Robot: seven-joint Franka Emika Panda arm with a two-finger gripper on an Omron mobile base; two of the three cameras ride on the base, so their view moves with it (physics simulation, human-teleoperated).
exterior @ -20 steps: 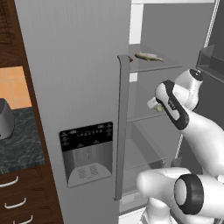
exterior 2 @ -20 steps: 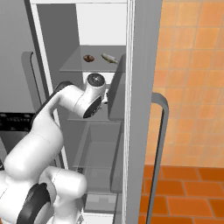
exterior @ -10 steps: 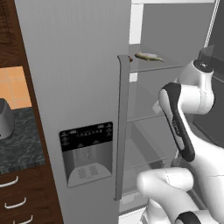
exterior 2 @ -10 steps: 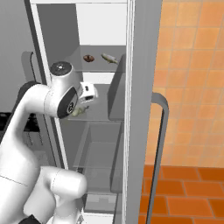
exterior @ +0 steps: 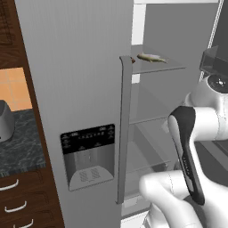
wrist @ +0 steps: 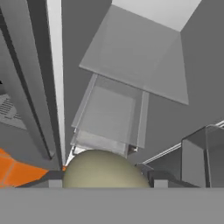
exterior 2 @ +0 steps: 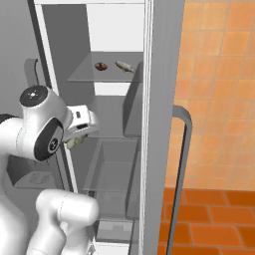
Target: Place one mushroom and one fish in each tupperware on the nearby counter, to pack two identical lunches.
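My gripper (exterior 2: 75, 142) is shut on a pale olive-tan fish (exterior 2: 73, 143) and hangs in front of the open fridge, below the upper shelf. In the hand view the held fish (wrist: 103, 168) bulges up between my gripper's (wrist: 105, 180) dark tips. A second fish (exterior 2: 124, 66) lies on the upper glass shelf (exterior 2: 89, 75), with a dark reddish-brown mushroom (exterior 2: 101, 66) just left of it. From the left base view the shelf fish (exterior: 151, 58) shows past the door handle. The dark speckled counter (exterior: 20, 147) is at the far left. The tupperware is out of view.
The grey fridge door (exterior: 80, 67) with its dispenser panel (exterior: 89, 153) and long handle (exterior: 124, 129) stands left of the opening. The other open door (exterior 2: 162, 124) bounds the right side. A silver toaster (exterior: 4, 127) stands on the counter above brown drawers (exterior: 18, 205).
The arm has swung back from the middle shelf. The hand with the fish has moved left and down, out toward the fridge's front.
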